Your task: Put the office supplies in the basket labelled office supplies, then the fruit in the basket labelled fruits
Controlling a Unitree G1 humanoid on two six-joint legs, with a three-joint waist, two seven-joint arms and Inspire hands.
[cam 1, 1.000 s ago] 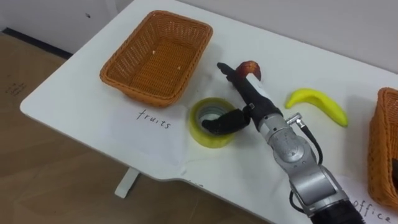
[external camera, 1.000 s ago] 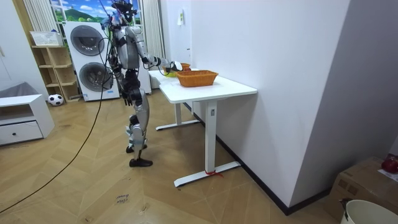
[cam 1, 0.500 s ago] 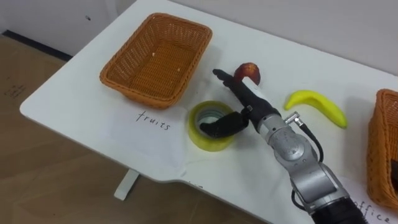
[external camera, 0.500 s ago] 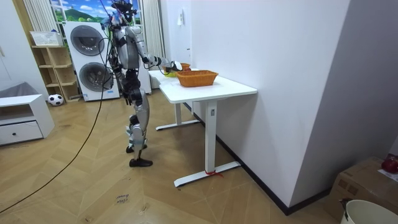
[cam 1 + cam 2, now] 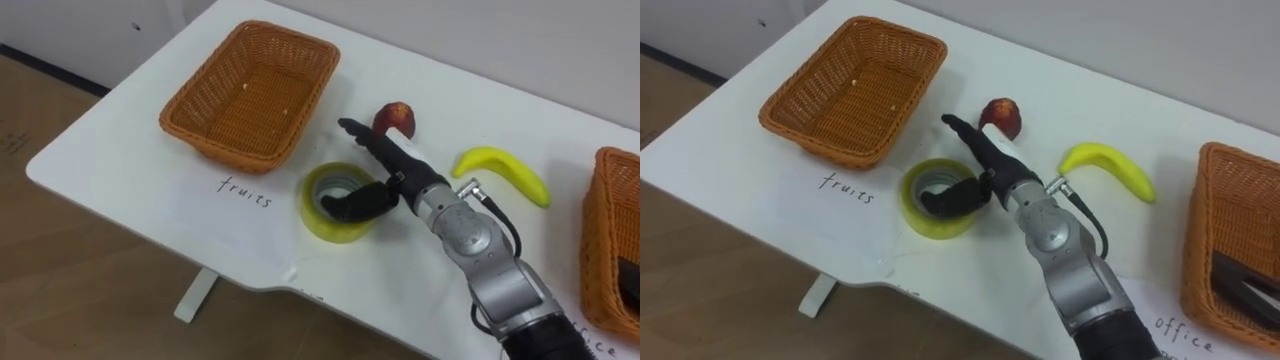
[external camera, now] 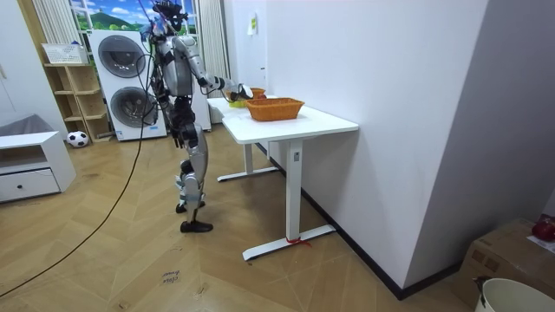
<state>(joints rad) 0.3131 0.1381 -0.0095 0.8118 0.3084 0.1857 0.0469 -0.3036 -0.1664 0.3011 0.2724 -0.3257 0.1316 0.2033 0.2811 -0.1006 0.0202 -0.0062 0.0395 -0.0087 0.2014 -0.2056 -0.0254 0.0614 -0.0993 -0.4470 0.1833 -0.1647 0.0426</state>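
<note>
Left eye view, tape roll (image 5: 324, 224) flat, hole up

Two handwritten words can be read, both penned in dark ink on white paper lying on the table (image 5: 120, 165). The word "fruits" (image 5: 247, 191) stands in slanting small letters just in front of the near rim of the left basket (image 5: 250, 92). The word "office" (image 5: 1183, 330) stands at the table's near edge, just in front of the right basket (image 5: 1230, 235), written on a slight downward slant close to the bottom of the right eye view.
</note>
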